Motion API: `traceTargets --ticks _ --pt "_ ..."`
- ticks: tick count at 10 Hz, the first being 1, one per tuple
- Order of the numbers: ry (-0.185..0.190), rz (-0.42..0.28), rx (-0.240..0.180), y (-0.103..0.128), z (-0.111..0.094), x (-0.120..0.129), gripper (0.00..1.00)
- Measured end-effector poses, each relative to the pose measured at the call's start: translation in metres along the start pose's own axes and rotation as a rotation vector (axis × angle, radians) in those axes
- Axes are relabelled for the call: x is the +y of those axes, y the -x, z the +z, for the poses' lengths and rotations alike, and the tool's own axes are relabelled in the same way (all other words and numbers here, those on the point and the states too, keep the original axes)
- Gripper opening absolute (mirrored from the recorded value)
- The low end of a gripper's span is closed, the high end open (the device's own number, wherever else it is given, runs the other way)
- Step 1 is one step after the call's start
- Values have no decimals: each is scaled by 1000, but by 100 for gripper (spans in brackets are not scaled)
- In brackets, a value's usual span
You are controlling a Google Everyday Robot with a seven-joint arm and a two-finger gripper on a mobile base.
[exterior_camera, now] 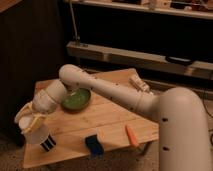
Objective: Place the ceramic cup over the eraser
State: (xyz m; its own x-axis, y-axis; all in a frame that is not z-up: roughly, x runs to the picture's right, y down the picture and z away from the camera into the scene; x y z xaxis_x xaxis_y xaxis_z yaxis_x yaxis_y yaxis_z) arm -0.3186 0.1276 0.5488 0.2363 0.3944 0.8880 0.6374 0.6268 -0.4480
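Note:
The white ceramic cup (38, 134) is held by my gripper (31, 122) at the table's front left corner, with its mouth pointing down. It sits right over the black eraser with white stripes (49, 144), whose lower right part shows just beside the cup's rim. The gripper is opening on the cup from above and to the left. The white arm reaches across the table from the right. I cannot tell whether the cup touches the eraser or the table.
A green bowl (76, 99) sits on the wooden table (112, 120) behind the gripper. A blue sponge-like block (94, 144) lies near the front edge and an orange carrot-shaped piece (131, 135) lies to its right. A small pale object (139, 84) rests at the far right corner.

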Motion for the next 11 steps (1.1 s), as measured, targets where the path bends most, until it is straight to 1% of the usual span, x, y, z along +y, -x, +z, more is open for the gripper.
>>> traceTargets --ticks 3,5,9,11 --pt "5 -1 -4 -4 3 2 64" --pt "2 1 -3 -8 4 2 79" --pt "-39 17 -5 -17 0 -7 80" --pt "-62 32 7 -22 0 -8 80"
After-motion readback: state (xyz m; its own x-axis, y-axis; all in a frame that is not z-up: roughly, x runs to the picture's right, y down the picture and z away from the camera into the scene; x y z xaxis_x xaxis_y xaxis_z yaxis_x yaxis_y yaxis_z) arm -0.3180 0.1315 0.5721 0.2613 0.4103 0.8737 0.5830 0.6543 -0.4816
